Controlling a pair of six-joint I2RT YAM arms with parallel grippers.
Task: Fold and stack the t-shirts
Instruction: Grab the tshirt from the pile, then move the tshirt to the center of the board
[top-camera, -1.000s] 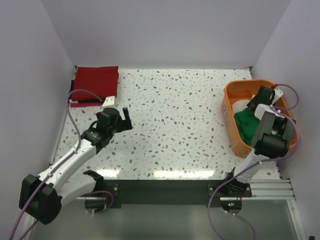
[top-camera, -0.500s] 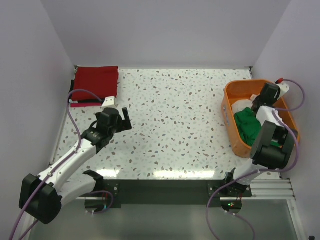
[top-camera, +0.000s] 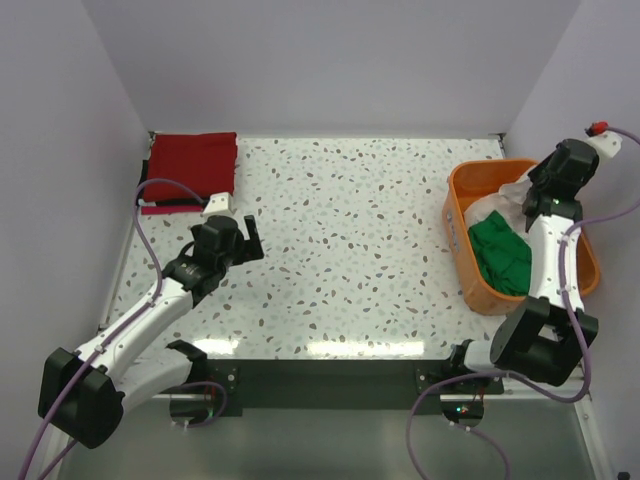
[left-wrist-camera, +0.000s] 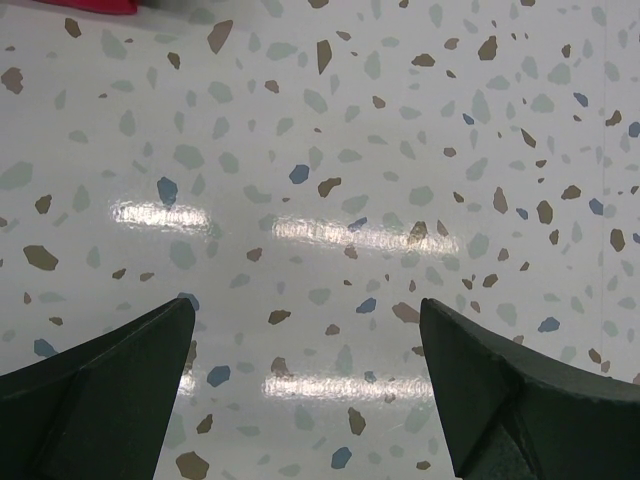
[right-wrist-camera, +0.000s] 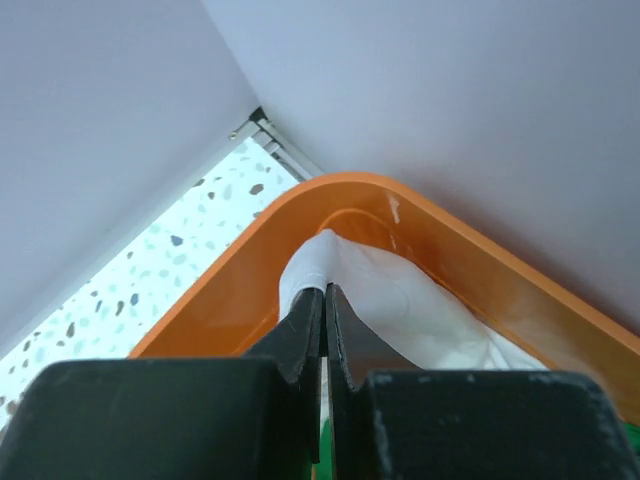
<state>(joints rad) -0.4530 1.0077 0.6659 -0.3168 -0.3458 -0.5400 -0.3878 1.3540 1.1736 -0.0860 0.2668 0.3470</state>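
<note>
White cloth t-shirt (right-wrist-camera: 400, 300) is what the right gripper (right-wrist-camera: 325, 292) has hold of. Its two black fingers are clenched together on a fold of it, and the cloth runs from that pinch down into the orange plastic tub (right-wrist-camera: 300, 215). From above, the right arm reaches high over the tub's far corner by the wall, and the white shirt spreads across the far part of the tub. Just nearer, in the same tub, lies the crumpled bright green t-shirt (top-camera: 503, 255), touching the white one. The tub sits at the right edge of the speckled white table (top-camera: 350, 220).

Well apart, on the left side, the left gripper (left-wrist-camera: 305, 310) hangs over bare tabletop, released, its fingers spread wide. Beyond it, in the far left corner, the folded red t-shirt (top-camera: 192, 160) lies flat. A thin dark shirt (top-camera: 170, 203) shows as a strip along its near edge; how the two are layered I cannot tell.
</note>
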